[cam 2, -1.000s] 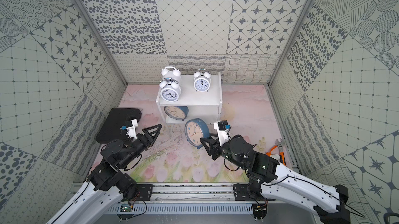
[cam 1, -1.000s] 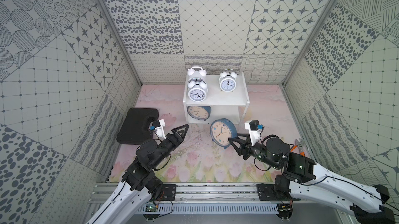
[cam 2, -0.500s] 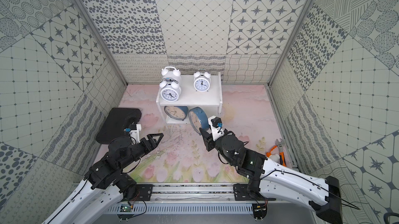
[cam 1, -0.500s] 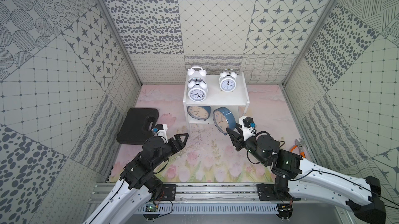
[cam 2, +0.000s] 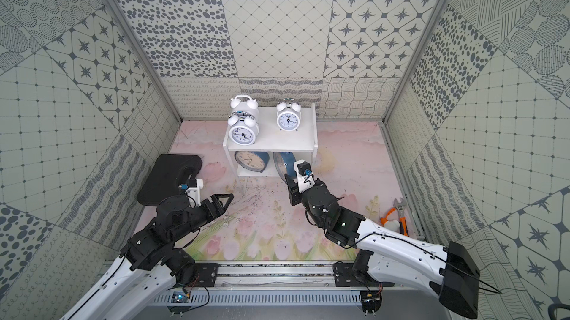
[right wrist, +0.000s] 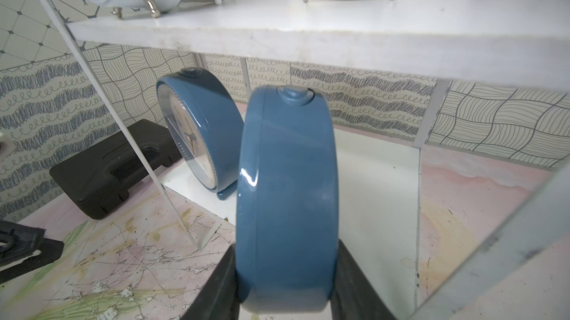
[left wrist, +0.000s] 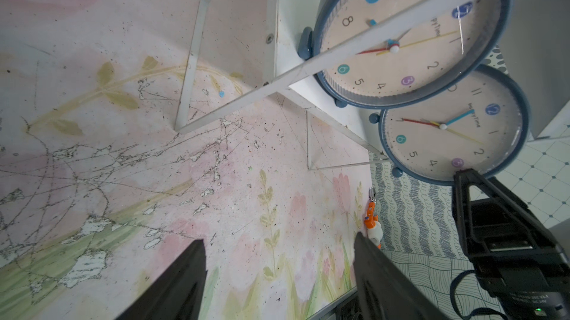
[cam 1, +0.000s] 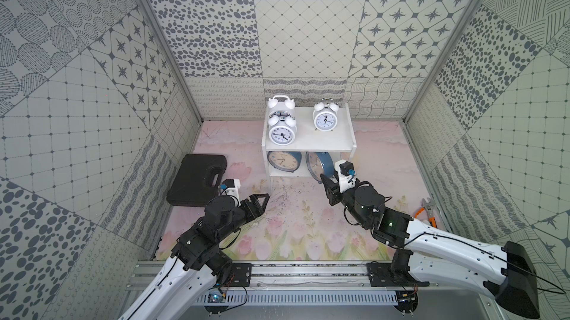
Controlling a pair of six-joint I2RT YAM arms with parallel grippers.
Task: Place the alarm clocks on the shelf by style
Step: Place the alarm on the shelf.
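Note:
The white shelf (cam 1: 308, 140) stands at the back of the mat. Three white twin-bell alarm clocks sit on its upper tier: two at the left, one (cam 1: 281, 108) behind the other (cam 1: 281, 132), and a third (cam 1: 325, 118) at the right. A blue clock (cam 1: 283, 161) stands in the left half of the lower tier. My right gripper (right wrist: 287, 244) is shut on a second blue clock (right wrist: 287, 179), held upright in the right half beside the first. Whether it rests on the tier I cannot tell. My left gripper (left wrist: 277, 238) hangs open and empty over the mat in front of the shelf's left legs.
A flat black case (cam 1: 197, 179) lies by the left wall, just behind my left wrist. Orange-handled tools (cam 1: 427, 210) lie by the right wall. The shelf's thin legs (left wrist: 188, 80) and upper board (right wrist: 339, 34) closely frame the lower tier.
My right gripper has carried the blue clock from the mat back into the right half of the lower tier. My left arm has drawn back a little toward the front.

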